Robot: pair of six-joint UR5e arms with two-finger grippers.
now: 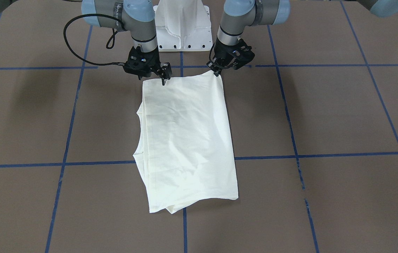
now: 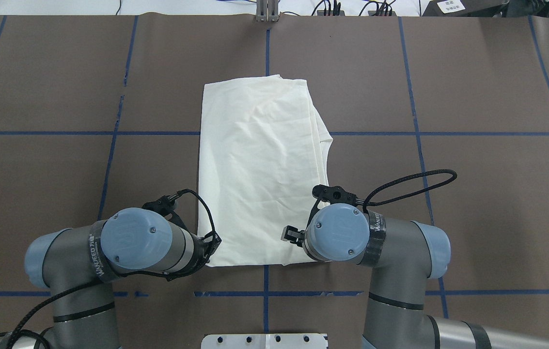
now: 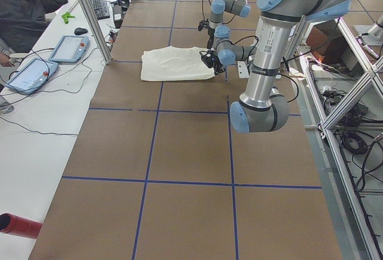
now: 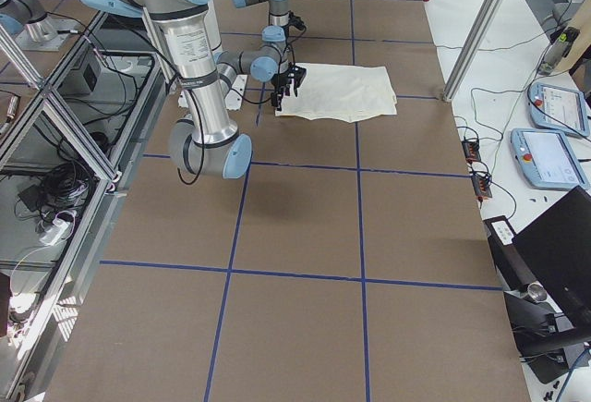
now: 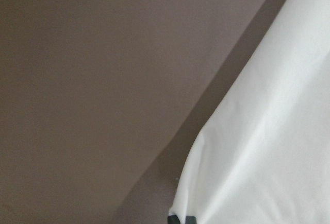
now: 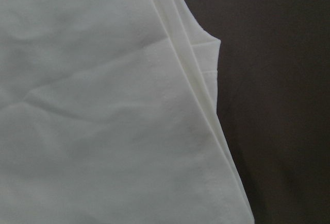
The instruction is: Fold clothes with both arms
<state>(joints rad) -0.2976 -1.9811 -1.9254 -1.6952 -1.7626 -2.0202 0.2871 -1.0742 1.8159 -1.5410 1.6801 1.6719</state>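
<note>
Though printed in white on the black band [image 2: 96,252] near each wrist, too small to make out letter for letter. Folded into a long rectangle, plain cream face up: T-shirt [image 1: 188,133], flat on the brown table [image 1: 325,112]. Long axis running straight out from the two grippers toward the far table edge, with the short near edge spanning the gap between them.

Left gripper [image 1: 216,72]: clenched on one near corner, cloth pulled into a small peak at the fingertips. In the left wrist view, dark tips at the bottom edge with that corner right against them.

Right gripper [image 1: 163,80]: tip down over the other near corner, just above the cloth. Open, not clamped, with the fingertips out of sight in its own wrist view and hidden under the wrist from overhead.

Ahead of the right gripper, on its outer side: stacked layer edges stepping sideways past the top layer, with a notch partway along. On the left gripper's side: one straight, clean edge. Well ahead of both grippers, passing under the cloth: a blue tape line [image 1: 272,157]. Looping outward just beside the right gripper: a black cable [image 2: 410,186].
</note>
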